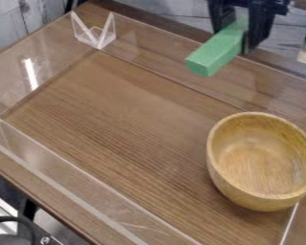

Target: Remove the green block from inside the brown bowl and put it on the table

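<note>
The green block (217, 51) hangs in the air above the back of the table (130, 124), tilted, its upper end pinched by my gripper (245, 33). The gripper is shut on the block and sits at the top edge of the view, partly cut off. The brown bowl (262, 158) rests at the right of the table with nothing inside it, below and in front of the block.
Low clear acrylic walls (66, 182) edge the table on the left and front. A small clear folded stand (95, 31) sits at the back left corner. Bare wood-grain surface stretches left of the bowl.
</note>
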`<state>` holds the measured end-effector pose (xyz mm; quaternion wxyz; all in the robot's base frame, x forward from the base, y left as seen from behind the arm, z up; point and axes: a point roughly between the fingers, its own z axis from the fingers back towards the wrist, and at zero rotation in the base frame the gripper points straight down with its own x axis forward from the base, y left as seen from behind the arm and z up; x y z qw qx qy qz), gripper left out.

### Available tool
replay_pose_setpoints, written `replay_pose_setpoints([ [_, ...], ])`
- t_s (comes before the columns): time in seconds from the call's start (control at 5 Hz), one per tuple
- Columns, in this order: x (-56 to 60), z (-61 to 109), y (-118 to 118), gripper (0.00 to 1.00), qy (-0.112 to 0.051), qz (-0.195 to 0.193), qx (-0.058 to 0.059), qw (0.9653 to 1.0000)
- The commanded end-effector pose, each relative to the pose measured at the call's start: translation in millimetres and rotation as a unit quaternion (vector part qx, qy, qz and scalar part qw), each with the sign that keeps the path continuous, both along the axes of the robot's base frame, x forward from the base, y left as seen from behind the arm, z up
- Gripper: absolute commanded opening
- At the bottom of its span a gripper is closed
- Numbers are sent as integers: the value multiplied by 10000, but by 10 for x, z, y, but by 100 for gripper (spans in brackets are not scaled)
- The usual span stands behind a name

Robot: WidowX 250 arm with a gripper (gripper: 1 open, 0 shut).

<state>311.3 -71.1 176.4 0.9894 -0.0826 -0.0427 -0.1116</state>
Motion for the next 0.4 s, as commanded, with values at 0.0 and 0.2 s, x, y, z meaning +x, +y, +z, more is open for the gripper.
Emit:
replay_pose_setpoints([
  [0.0, -30, 147, -78, 0, -514, -116, -34, 9986],
  [0.2, -57, 77, -147, 0, -691, -185, 0, 9974],
])
